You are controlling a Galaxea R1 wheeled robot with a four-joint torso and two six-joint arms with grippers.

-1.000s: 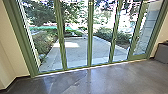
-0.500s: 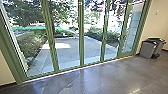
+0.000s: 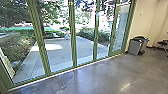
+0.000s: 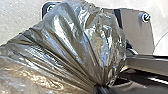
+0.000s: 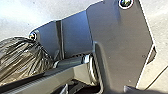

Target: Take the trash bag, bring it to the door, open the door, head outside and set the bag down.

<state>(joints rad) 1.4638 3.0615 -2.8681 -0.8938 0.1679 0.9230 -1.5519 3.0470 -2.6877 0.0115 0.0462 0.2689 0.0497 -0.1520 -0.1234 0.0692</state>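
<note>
Plastic trash bag (image 4: 72, 42) narrows into left end effector (image 4: 101, 88).

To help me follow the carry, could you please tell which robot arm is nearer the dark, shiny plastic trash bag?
Left. The left wrist is close to the gathered folds of the bag; the right wrist looks farther off, with the robot's grey jointed bar partly between.
</note>
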